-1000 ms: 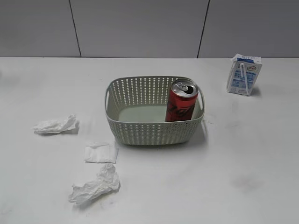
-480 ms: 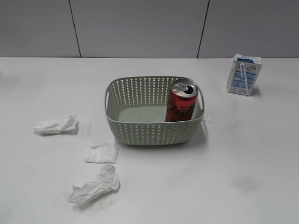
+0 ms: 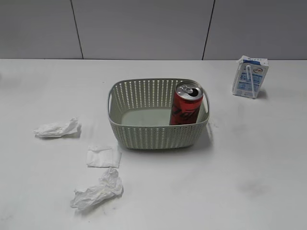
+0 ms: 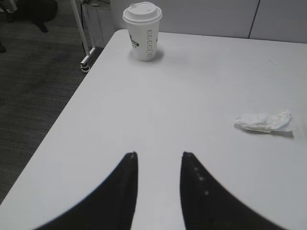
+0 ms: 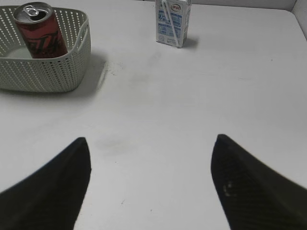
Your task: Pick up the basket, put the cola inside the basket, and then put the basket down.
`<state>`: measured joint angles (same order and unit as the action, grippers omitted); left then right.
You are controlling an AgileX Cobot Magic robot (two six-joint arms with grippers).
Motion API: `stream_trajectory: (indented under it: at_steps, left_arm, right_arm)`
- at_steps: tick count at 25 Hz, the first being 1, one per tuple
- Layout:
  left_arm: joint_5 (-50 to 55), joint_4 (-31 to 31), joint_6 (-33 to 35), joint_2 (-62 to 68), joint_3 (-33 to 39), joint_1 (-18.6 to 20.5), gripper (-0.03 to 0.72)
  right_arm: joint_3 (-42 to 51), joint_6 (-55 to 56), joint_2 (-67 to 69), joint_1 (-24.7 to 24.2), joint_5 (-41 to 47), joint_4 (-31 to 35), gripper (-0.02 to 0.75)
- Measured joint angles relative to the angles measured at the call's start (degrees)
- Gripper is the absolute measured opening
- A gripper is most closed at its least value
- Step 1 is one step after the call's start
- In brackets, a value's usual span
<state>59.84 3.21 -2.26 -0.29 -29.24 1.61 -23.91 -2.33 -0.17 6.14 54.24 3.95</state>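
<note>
A plain white bench (image 3: 249,158) runs back to a grey panelled wall, and the basket (image 3: 158,132) sits on it near the middle, resting flat. The cola (image 3: 186,104) stands upright inside the basket, against its right end wall, pull-tab up. To the basket's left lie three bits of crumpled tissue (image 3: 97,190); a blue-and-white carton (image 3: 250,76) stands well apart, behind and to its right. A lidded paper cup (image 4: 142,30) shows only in the left wrist view, near the bench's far corner. The left tool (image 4: 158,155) hangs over bare bench with its jaws a narrow gap apart and nothing between them. The right tool (image 5: 151,141) is spread wide and empty, with the basket ahead and to its left, its long axis running across that view. The right arm looks the nearer of the two to the basket. With can in and basket down, the task appears complete, so no further grasp seems needed.
</note>
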Motion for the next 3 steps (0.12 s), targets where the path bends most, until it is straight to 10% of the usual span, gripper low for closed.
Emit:
stream_trajectory:
  at_steps: [3]
  left_arm:
    - [0.0,-0.37,0.0,0.0,0.0,0.0,0.241]
  right_arm:
    - [0.0,0.0,0.0,0.0,0.0,0.0,0.592]
